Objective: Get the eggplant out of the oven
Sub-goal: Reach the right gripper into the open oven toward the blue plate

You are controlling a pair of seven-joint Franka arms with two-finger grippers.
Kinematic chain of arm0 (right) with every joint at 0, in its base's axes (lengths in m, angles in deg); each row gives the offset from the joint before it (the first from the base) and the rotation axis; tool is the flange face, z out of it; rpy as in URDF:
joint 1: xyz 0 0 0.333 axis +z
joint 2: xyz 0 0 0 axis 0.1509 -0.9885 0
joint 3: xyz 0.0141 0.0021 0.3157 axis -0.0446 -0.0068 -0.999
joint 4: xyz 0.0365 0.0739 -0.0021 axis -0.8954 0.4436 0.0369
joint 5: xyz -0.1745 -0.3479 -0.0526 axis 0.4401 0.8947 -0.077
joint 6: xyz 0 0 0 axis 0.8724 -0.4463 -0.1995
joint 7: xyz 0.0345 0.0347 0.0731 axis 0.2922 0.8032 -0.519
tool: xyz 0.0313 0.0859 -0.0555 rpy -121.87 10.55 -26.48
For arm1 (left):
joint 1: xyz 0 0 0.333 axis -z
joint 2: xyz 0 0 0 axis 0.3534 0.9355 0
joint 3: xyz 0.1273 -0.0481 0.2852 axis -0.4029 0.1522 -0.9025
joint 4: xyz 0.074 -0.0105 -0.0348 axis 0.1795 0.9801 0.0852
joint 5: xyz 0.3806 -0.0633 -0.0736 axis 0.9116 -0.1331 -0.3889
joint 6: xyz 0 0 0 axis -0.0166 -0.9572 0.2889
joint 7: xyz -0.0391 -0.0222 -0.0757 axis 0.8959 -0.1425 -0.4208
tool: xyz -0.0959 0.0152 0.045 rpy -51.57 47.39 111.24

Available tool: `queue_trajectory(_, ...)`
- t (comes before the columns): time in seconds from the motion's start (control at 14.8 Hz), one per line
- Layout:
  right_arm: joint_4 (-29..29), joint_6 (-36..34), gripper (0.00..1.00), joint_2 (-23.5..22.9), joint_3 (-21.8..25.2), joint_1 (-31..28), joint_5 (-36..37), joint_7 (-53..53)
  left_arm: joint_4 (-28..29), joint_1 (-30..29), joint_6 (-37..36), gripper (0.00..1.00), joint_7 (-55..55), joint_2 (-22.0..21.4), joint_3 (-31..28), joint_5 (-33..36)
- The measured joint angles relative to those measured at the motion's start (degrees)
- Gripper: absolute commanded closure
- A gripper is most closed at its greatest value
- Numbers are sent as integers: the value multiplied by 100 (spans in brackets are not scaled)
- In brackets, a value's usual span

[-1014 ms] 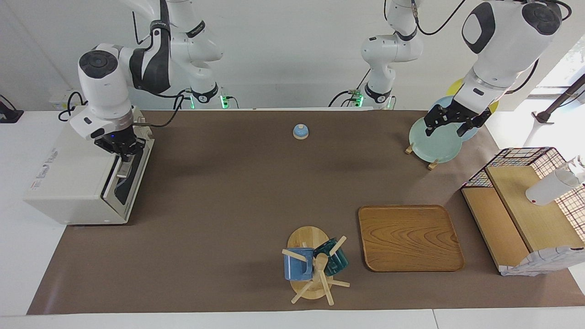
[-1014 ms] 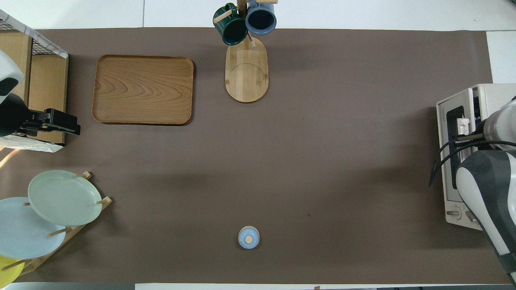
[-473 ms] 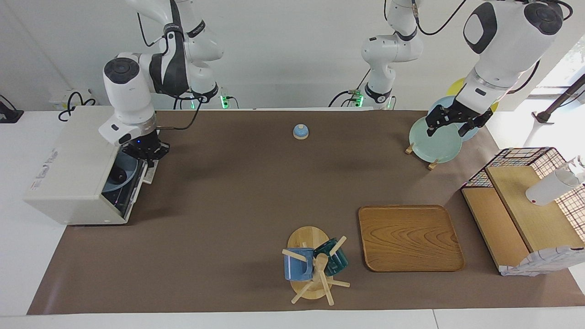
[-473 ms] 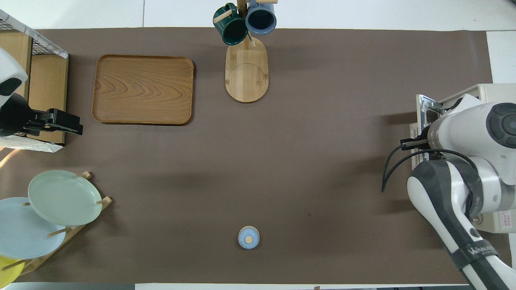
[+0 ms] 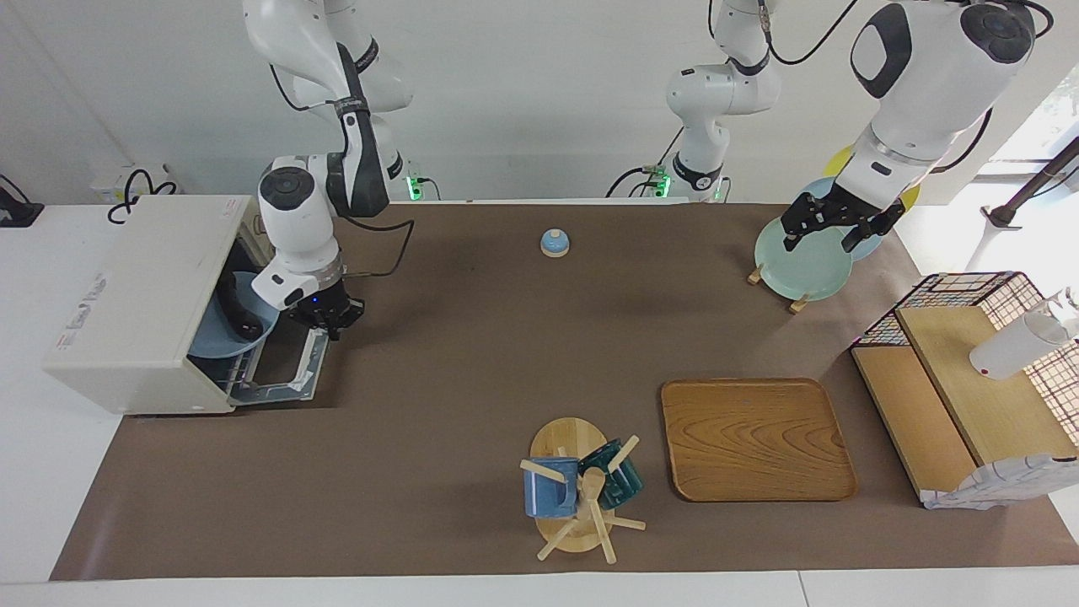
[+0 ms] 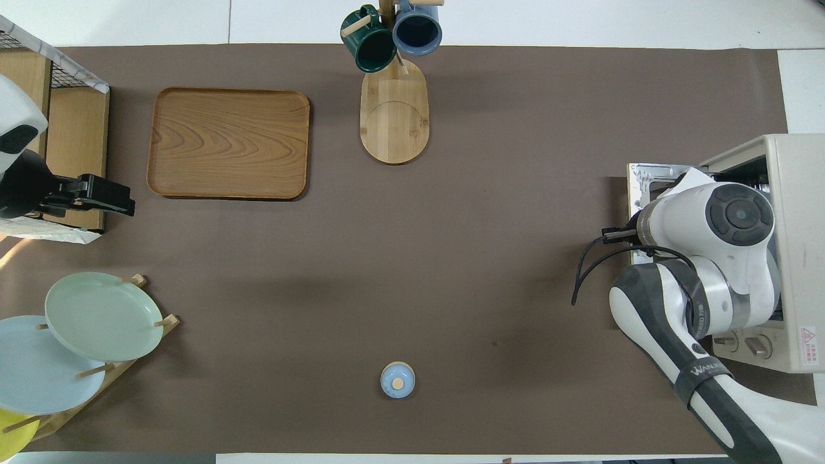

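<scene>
The cream-white oven [image 5: 135, 295] stands at the right arm's end of the table, and its door [image 5: 291, 371] hangs down almost flat. Inside, the dark eggplant [image 5: 236, 308] lies on a blue plate [image 5: 215, 337] on the wire rack. My right gripper [image 5: 329, 324] is shut on the door's handle, at the door's outer edge. In the overhead view the right wrist hides that gripper, while the oven [image 6: 796, 193] and a corner of the door [image 6: 648, 177] show. My left gripper [image 5: 822, 236] hangs open and holds nothing, beside the plate rack [image 5: 797, 265].
A small blue bell [image 5: 554, 243] sits close to the robots at mid-table. A wooden tray [image 5: 756, 438] and a mug tree [image 5: 582, 489] with two mugs stand farther out. A wire basket with a wooden shelf [image 5: 969, 379] is at the left arm's end.
My right gripper has swung out and down from the oven's front, pulling the door from nearly closed to almost flat. The plate and eggplant inside now show. The left arm has barely moved.
</scene>
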Motion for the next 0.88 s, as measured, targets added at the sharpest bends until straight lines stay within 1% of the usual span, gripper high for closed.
queue_trajectory(0.88,17,72,100,-123,7,25,12,222,7,13,124,0,11,-4,21,0)
